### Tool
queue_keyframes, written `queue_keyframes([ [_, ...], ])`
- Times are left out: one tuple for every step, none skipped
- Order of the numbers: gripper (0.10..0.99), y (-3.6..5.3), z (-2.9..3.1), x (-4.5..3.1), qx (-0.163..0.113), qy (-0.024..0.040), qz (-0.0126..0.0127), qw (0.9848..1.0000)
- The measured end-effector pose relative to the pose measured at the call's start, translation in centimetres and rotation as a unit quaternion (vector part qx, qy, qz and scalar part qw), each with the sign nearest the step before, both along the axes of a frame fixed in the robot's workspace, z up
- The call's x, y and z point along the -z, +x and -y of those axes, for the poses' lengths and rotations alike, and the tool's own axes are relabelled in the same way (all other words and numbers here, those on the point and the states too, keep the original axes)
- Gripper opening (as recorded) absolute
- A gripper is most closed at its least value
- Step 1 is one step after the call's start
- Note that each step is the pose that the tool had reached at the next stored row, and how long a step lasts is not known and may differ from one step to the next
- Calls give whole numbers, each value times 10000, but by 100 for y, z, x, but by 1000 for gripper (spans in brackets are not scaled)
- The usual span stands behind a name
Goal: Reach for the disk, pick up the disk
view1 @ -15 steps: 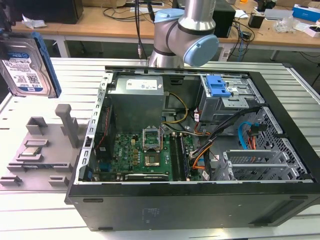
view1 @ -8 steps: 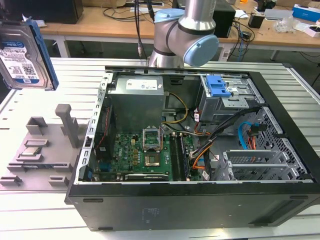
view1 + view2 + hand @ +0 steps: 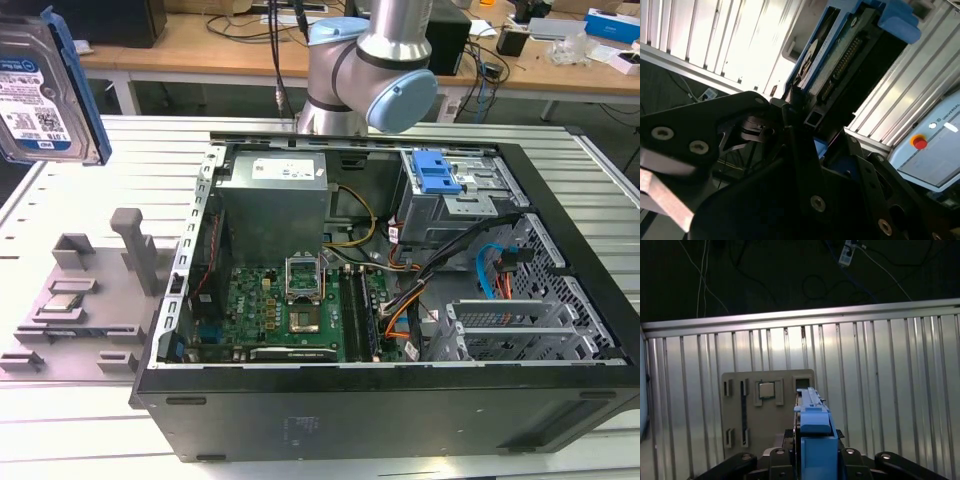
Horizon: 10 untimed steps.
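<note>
- Closest in, the jaws are closed on the disk point(image 3: 815, 437). In both wrist views their black links press against its two flat sides with no gap showing.
- Held edge-on there, the disk point(image 3: 840, 55) shows its blue bracket point(image 3: 897, 22), a circuit-board face and a row of connector pins.
- In the exterior view the disk point(image 3: 40, 90) hangs in the air at the exterior view's upper left, label side showing. It is slightly tilted and well clear of the counter point(image 3: 100, 170).
- Past the disk in the first wrist view, a grey fixture point(image 3: 765, 425) lies flat on the ribbed metal counter point(image 3: 890, 390). A small square chip point(image 3: 766, 390) is seated in one of its pockets.
- The exterior view has the fixture point(image 3: 135, 245) and chip point(image 3: 65, 303) at the exterior view's left, just beside an open black case point(image 3: 400, 420).
- Inside the case are a green motherboard point(image 3: 270, 310), a grey power supply point(image 3: 275, 200) and a blue latch point(image 3: 435, 172) on the drive cage.
- Behind the case the arm point(image 3: 370, 60) rises, with wooden benches point(image 3: 200, 45) carrying cables and boxes farther back.
- In the second wrist view a red button point(image 3: 919, 143) sits on a pale box beyond the counter's edge.
</note>
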State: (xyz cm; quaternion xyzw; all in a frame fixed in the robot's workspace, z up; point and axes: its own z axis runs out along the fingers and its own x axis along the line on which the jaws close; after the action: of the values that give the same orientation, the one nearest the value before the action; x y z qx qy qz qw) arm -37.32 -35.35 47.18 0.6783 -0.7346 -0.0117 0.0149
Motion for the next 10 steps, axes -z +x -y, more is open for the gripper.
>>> queue_keyframes([
  [369, 0, 0, -18, 0, 0, 1, 10000],
  [369, 0, 0, -45, 0, 0, 0, 10000],
  [369, 0, 0, -60, 0, 0, 0, 10000],
  [369, 0, 0, -74, 0, 0, 0, 10000],
  [369, 0, 0, -89, 0, 0, 0, 10000],
  [369, 1, 0, -106, 0, 0, 0, 10000],
  [369, 1, -1, -144, 0, 0, 0, 10000],
  [369, 1, -1, -176, 0, 0, 0, 10000],
  [369, 1, -1, -210, 0, 0, 0, 10000],
  [369, 1, -1, -233, 0, 0, 0, 10000],
])
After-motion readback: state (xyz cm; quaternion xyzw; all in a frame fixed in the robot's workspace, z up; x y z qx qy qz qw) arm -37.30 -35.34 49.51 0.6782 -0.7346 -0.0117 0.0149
